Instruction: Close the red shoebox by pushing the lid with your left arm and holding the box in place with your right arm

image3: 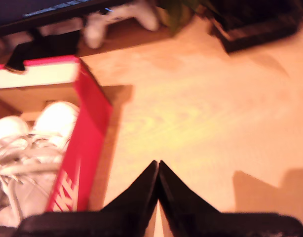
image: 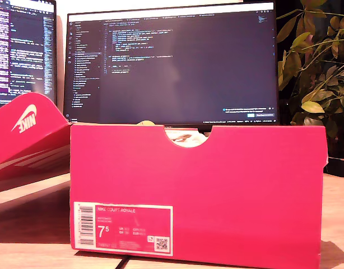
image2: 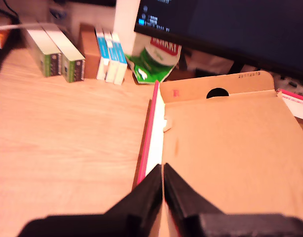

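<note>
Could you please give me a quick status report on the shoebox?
My first gripper shut, over the open lid. My second gripper shut, beside the red shoebox. White shoes inside. Nothing blocking.

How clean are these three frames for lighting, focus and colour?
Exterior view: sharp enough, monitor bright behind, red shoebox front evenly lit, label fine print too small to read. First wrist view: soft, warm cast over the open lid. Second wrist view: blurriest, shoes overexposed, strong orange tint on the table.
</note>
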Robot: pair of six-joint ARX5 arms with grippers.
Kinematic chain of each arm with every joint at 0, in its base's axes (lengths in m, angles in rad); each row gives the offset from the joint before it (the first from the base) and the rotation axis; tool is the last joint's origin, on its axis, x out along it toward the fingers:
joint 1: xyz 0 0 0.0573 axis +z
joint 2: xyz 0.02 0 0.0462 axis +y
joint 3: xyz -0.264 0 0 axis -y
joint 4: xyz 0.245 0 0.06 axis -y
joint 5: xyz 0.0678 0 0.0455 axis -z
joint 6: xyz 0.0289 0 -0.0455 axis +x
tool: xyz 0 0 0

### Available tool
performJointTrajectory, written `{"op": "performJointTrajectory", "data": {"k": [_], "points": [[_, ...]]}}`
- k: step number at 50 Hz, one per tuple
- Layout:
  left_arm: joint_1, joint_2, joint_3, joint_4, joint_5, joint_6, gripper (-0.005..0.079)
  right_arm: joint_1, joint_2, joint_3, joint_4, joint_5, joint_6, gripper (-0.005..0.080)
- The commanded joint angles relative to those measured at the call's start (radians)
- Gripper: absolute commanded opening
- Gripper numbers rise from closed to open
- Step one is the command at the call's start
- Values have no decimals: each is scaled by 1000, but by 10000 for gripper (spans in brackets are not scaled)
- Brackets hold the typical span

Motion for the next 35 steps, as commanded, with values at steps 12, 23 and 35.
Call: {"op": "performJointTrajectory", "data": {"k": [12,23,35], "points": [[142,329,163,-76,155,102,-19,0,267,95,-9,-82,-71,-12],[175,525,282,-161,204,154,-19,20,437,99,30,-152,-74,-12],[175,705,357,-168,244,158,-19,73,537,124,96,-175,-75,-12]]}}
